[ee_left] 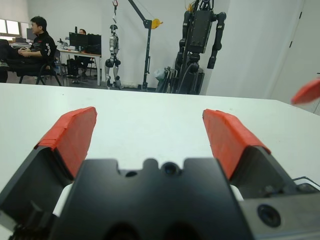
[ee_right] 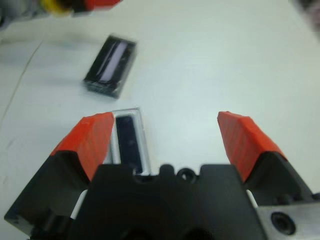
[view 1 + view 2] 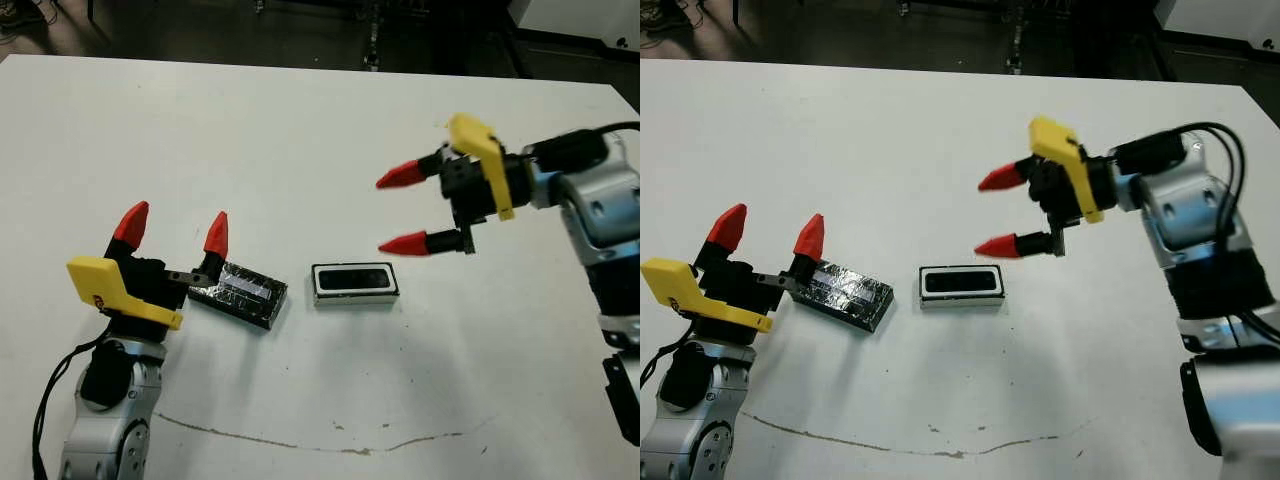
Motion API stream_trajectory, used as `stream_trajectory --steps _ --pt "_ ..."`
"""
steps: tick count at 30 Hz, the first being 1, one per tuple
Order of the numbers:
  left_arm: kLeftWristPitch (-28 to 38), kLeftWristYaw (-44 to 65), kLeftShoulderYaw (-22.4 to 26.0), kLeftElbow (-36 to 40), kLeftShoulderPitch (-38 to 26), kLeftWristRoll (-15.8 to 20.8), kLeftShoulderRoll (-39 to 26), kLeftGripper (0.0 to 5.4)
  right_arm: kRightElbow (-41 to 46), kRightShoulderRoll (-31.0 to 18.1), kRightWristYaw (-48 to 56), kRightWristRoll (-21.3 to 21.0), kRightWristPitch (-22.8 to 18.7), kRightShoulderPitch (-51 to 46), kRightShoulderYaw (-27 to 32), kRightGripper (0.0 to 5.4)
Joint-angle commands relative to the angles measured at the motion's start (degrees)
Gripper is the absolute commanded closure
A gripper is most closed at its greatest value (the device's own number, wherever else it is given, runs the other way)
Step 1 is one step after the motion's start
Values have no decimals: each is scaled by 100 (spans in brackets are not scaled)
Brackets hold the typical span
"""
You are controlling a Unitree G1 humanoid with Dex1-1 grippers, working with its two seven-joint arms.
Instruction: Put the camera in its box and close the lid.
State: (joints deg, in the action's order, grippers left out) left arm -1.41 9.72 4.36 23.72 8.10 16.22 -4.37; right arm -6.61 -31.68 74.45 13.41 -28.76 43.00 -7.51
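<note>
Two grippers hang spread and empty over the white table (image 3: 300, 120). At centre frame, the camera (image 3: 354, 278) lies inside the box (image 3: 355, 297), a white-lined tray. Just left of it, apart from the tray, the lid (image 3: 240, 292) rests flat, its pale stripe up. The left gripper (image 3: 172, 232), lower left, stands with one red fingertip beside the lid's end. The right gripper (image 3: 402, 210), at right, hovers above and beyond the box.
</note>
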Motion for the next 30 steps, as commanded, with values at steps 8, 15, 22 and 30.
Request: stream_trajectory --steps 8,15,22,30 --pt "-30 58 55 -6 -1 -31 -110 0 2123 856 -3044 296 649 -2661 1548 145" --pt "-11 137 92 24 -81 -221 -337 0 3090 1510 -4239 338 1299 -4474 1896 264" --pt "-267 458 219 167 -284 -157 -797 0 3154 2398 -5059 387 2277 -5548 1846 384" --pt "-977 1378 511 343 -834 479 -1810 0 3231 2813 -5593 498 2451 -6052 1747 514"
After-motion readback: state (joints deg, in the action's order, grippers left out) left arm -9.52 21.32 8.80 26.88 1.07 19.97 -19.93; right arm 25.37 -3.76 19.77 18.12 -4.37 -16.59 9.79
